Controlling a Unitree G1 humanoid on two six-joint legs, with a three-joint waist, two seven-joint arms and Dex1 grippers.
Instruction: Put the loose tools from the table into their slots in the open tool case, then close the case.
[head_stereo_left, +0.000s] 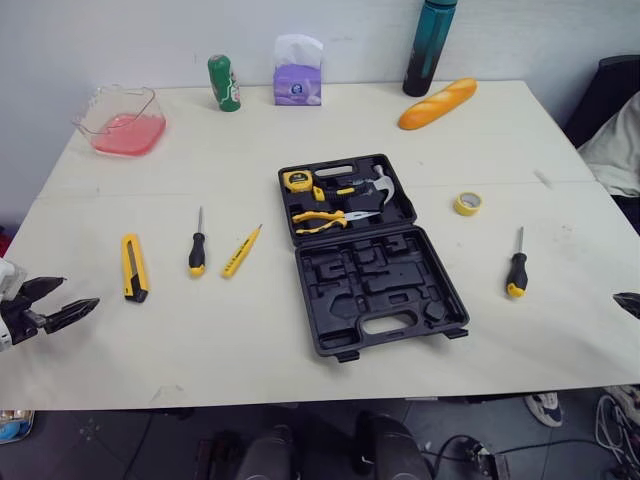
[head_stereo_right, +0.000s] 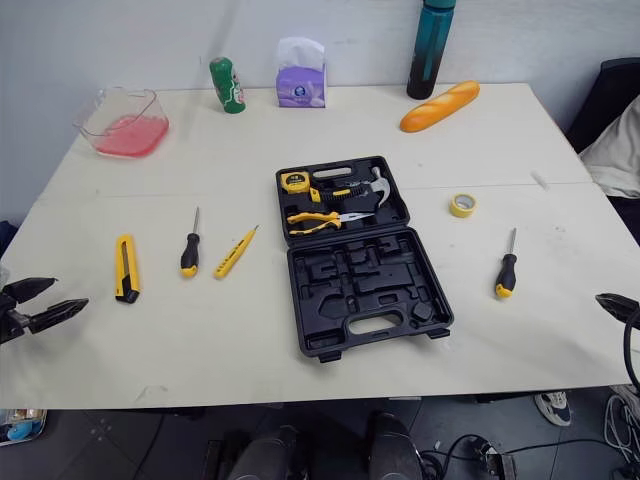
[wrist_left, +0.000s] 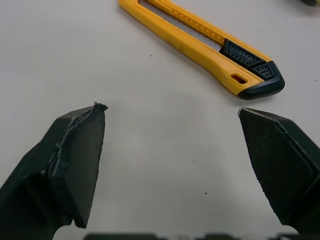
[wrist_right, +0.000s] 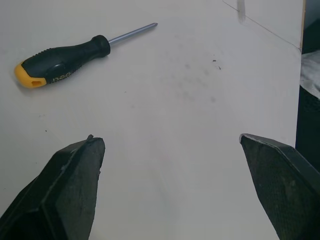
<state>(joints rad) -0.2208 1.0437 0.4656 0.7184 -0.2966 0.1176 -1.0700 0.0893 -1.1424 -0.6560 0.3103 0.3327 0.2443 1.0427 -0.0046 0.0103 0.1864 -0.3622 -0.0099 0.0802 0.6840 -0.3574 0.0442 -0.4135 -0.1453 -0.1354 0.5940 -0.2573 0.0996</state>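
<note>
Though edge crops right pincer (wrist_right: 170, 141), jaws gape.

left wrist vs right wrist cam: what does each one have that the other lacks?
Left wrist, not right: the yellow utility knife, lying on the table just ahead of the open left gripper.
Right wrist, not left: the black-and-yellow screwdriver, lying ahead of the open right gripper, and the table's edge off to one side.
Both: an open gripper holding nothing, with pale bare tabletop under it.
</note>
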